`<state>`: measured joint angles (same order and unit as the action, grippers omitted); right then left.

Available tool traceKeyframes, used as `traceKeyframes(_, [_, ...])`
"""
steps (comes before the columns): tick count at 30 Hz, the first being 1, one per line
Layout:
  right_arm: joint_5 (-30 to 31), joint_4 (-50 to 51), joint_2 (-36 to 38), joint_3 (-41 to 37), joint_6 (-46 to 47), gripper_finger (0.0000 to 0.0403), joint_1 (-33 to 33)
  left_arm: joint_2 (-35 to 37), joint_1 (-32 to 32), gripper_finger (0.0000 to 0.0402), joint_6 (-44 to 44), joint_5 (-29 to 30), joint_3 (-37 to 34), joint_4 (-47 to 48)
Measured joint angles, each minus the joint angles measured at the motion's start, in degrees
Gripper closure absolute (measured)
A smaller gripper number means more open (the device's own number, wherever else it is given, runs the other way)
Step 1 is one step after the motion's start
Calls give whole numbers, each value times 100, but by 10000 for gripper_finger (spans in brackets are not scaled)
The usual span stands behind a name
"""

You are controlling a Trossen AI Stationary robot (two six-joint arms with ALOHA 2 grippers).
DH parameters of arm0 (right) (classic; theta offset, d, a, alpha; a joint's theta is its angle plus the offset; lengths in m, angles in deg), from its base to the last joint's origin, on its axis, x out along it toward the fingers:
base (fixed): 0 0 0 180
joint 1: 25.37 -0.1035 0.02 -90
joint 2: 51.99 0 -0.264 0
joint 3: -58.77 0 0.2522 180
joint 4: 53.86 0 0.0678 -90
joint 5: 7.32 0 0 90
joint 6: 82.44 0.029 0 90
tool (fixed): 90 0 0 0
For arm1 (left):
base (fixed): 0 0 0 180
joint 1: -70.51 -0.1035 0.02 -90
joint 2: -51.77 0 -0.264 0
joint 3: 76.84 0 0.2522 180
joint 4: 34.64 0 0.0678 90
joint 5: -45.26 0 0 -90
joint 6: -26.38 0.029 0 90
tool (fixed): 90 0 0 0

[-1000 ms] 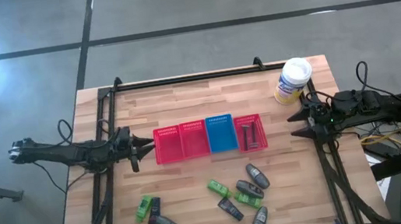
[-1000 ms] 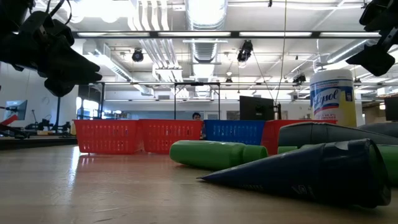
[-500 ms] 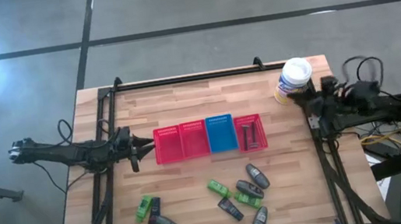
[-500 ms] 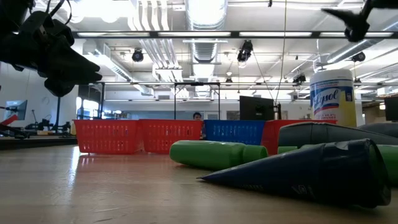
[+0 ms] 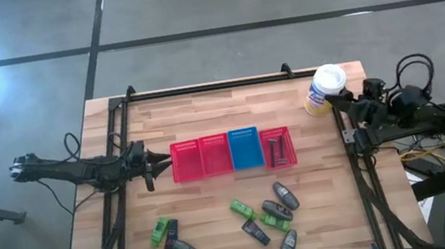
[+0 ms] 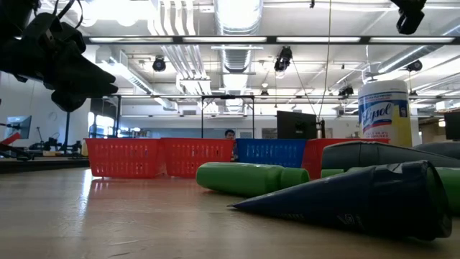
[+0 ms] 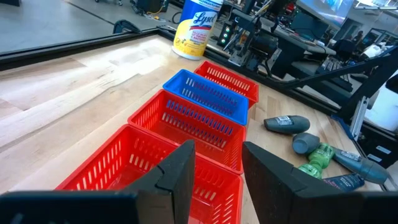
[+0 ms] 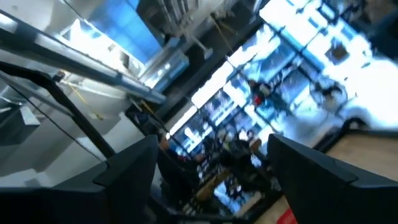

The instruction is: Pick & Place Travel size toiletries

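We see dark razors (image 5: 276, 149) already in the rightmost red basket (image 5: 279, 162); remaining toiletries (image 5: 266, 216) lie loose at lower centre; left gripper (image 7: 216, 169) parted, empty; right gripper (image 8: 211, 163) at right edge, spread, empty.

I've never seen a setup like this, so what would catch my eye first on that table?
A row of four mesh baskets, three red and one blue, sits mid-table. Nearer the front edge lie scattered toiletries, bright green tubes among grey bottles. A white wipes canister stands at the far right corner, beside the right gripper; the left gripper waits open by the baskets.
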<state>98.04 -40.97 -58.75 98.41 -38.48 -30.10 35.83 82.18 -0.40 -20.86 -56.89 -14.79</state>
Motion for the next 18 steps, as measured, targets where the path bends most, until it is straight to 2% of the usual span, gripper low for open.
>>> traceKeyframes(4, [-146,-151,-580,-4,550,116,0,0,0,264,0,2,-2,0])
traceKeyframes(7, [-496,-67,-1175,-2,1468,119,0,0,1,264,0,0,0,0])
traceKeyframes(12, [-1865,483,-2332,10,3247,116,-14,0,0,264,0,2,0,-2])
traceKeyframes(15, [-2552,939,-3172,155,3803,116,-172,0,0,264,0,1,0,0])
traceKeyframes(18, [-2870,1765,-3978,460,3989,119,-394,0,0,264,0,0,0,0])
